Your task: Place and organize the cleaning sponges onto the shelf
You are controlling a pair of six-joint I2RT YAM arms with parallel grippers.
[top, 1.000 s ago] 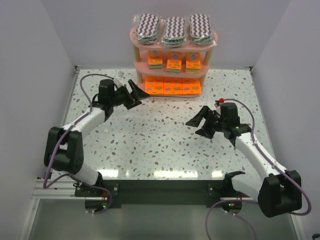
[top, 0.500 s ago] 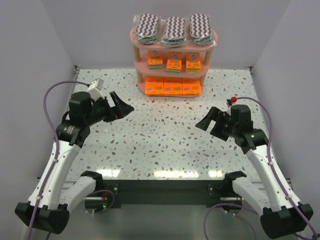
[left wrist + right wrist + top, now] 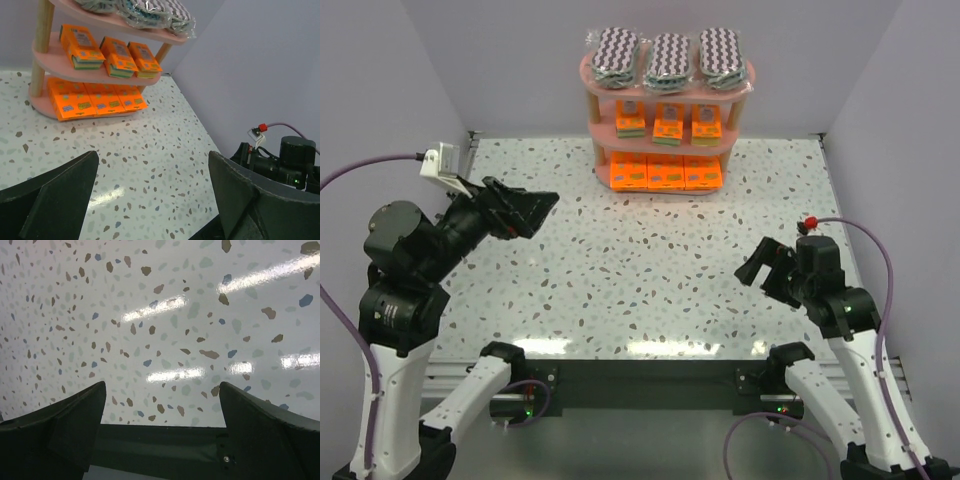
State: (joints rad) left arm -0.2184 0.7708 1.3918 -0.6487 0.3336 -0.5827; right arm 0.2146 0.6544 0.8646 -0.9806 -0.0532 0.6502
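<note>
The pink three-tier shelf (image 3: 586,70) stands at the back of the table. Three zigzag sponge packs (image 3: 668,56) lie on its top board. Three small orange packets (image 3: 668,124) stand on the middle board and three larger orange packets (image 3: 665,173) fill the bottom one. The shelf also shows in the left wrist view (image 3: 55,62). My left gripper (image 3: 528,207) is open and empty, raised high at the left. My right gripper (image 3: 763,269) is open and empty at the right, near the table's front edge. Both are far from the shelf.
The speckled white table (image 3: 650,260) is walled by pale panels at the back and both sides. The dark front rail (image 3: 165,445) shows between the right fingers. The right arm (image 3: 292,162) shows in the left wrist view.
Both arms have drawn back from the middle of the table toward their bases. The left gripper has risen and swung left. The right gripper has moved toward the front right. Both stayed open.
</note>
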